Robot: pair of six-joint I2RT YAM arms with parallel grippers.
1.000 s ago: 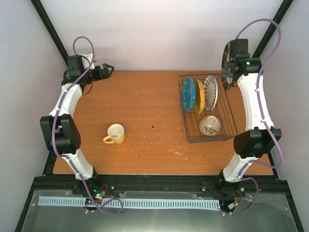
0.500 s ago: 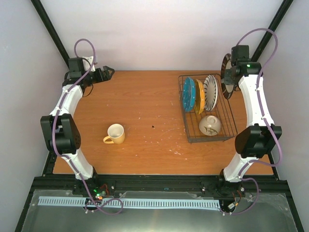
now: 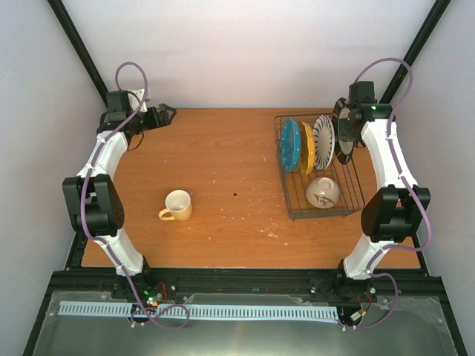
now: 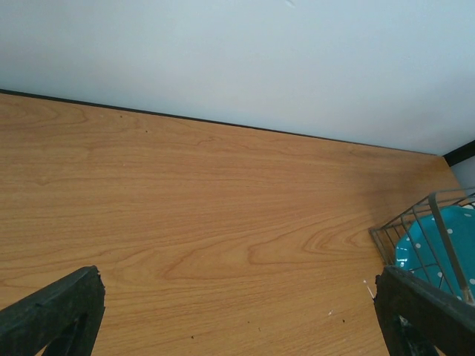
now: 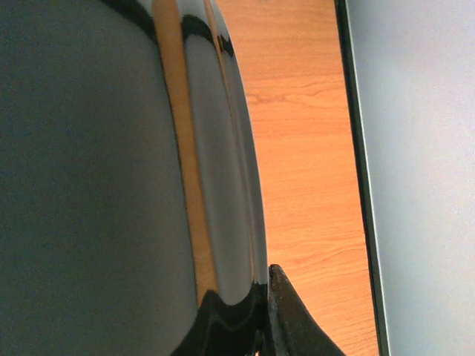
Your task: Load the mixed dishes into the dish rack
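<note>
The dark wire dish rack (image 3: 320,215) stands at the right of the table. In it stand a teal white-dotted plate (image 3: 290,144), an orange-yellow plate (image 3: 307,148) and a black-and-white striped plate (image 3: 323,141), with a cream bowl (image 3: 323,191) at its front. My right gripper (image 3: 347,122) is shut on a dark glossy plate (image 3: 344,137), held on edge above the rack's right rear side. That plate (image 5: 111,178) fills the left half of the right wrist view, with one finger (image 5: 293,326) against its rim. The yellow mug (image 3: 178,205) stands on the table at the left. My left gripper (image 3: 166,113) is open and empty at the far left.
The left wrist view shows bare wood, the rack's corner (image 4: 413,222) and the teal plate (image 4: 445,241). The back wall and black frame posts (image 3: 74,41) bound the table. The right table edge (image 5: 355,148) runs close beside the held plate.
My right gripper has carried the dark plate down and left, from beyond the rack's rear corner to over its right side. My left gripper has barely moved.
</note>
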